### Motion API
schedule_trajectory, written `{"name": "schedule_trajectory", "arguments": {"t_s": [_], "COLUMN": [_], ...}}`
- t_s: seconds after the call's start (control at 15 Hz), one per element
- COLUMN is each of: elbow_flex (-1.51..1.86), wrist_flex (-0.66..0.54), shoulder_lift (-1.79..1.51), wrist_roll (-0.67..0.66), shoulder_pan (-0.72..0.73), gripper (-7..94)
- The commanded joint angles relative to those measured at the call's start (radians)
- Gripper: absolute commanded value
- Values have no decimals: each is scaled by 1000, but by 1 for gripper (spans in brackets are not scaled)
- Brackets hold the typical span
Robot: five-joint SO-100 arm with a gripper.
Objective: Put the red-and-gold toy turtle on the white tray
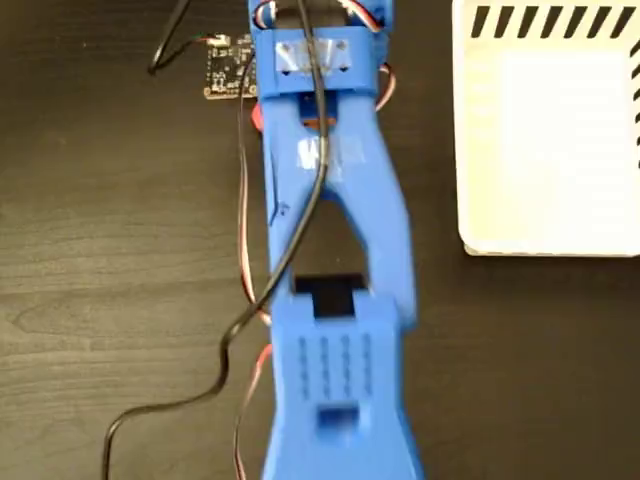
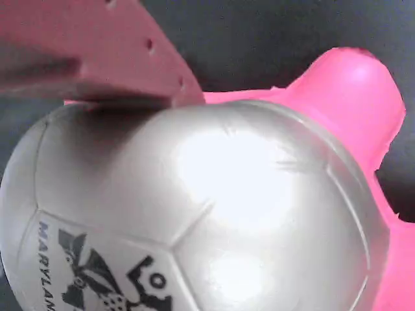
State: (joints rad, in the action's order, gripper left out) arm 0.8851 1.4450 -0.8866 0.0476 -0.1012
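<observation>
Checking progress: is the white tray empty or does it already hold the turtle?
Empty: in the fixed view the white tray shows only bare surface. The turtle fills the wrist view, close under a gripper finger.

Blue arm (image 1: 335, 300) stretched down frame; one finger (image 2: 97, 55) visible, grip state unclear

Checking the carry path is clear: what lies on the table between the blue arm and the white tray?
Nothing: in the fixed view, only bare dark tabletop separates the blue arm from the white tray.
</observation>
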Motion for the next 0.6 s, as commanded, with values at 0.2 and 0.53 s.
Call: {"name": "schedule_trajectory", "arguments": {"t_s": [0.2, 0.53], "elbow_flex": [64, 207], "wrist_flex": [100, 236], "shoulder_lift": [-548, -721], "wrist_roll": [-5, -149], "shoulder_pan": [9, -173], "gripper": [0, 0]}}
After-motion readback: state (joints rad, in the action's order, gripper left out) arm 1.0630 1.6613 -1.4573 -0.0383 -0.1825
